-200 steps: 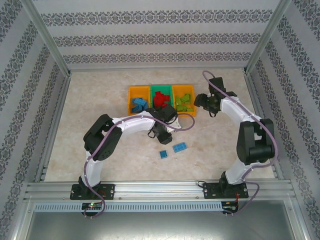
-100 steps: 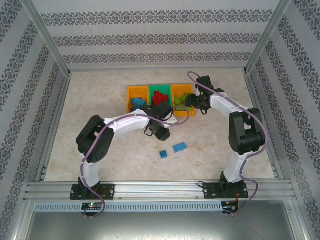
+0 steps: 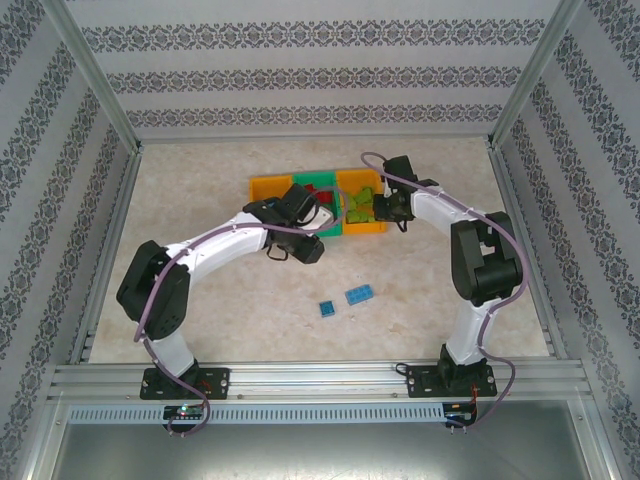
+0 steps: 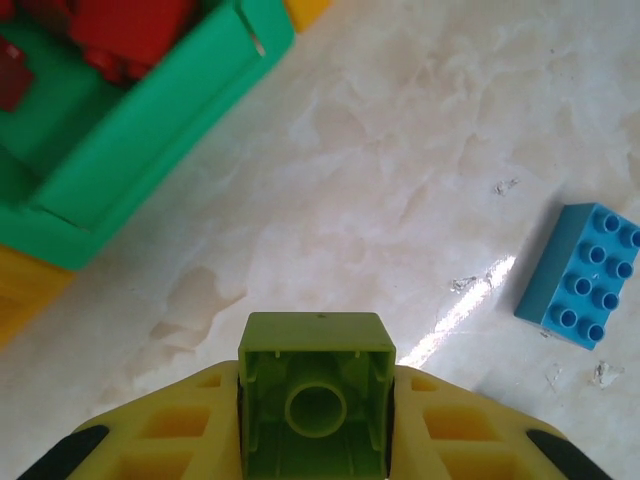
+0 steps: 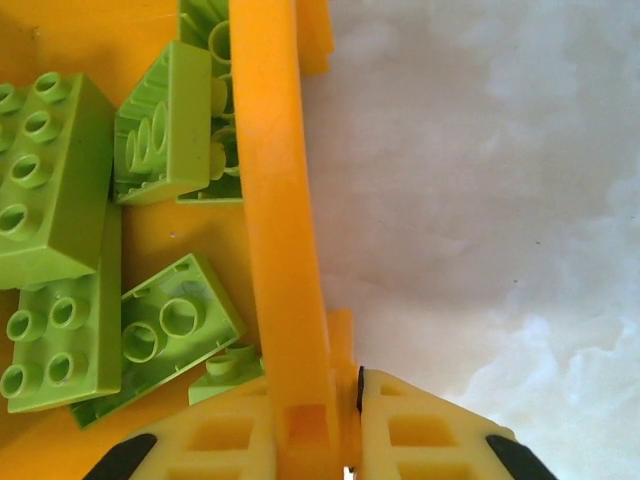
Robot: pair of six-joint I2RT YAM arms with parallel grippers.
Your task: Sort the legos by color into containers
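The left gripper [image 4: 316, 445] was clamped on a glossy lime brick [image 4: 316, 350], its hollow underside facing the camera, near the green bin [image 4: 150, 130]. The right gripper [image 5: 335, 420] pinched the smooth wall of the orange bin [image 5: 270, 200] holding studded lime bricks [image 5: 45, 180]. A blue brick [image 4: 580, 275] lay on the marbled table [image 4: 400, 150].

On my feed the left arm [image 3: 215, 243] and right arm [image 3: 440, 208] look like twins: glossy white shells run between chunky black joint housings, and each stands on a black base plate [image 3: 185, 382]. A mauve cable [image 3: 366, 158] loops loosely along each arm from base to wrist. Through the wrist cameras I see that the left gripper [image 4: 316, 375] and right gripper [image 5: 318, 400] have yellow plastic fingers [image 4: 170, 435], moulded with rectangular cut-out pockets and black patches at their outer edges.
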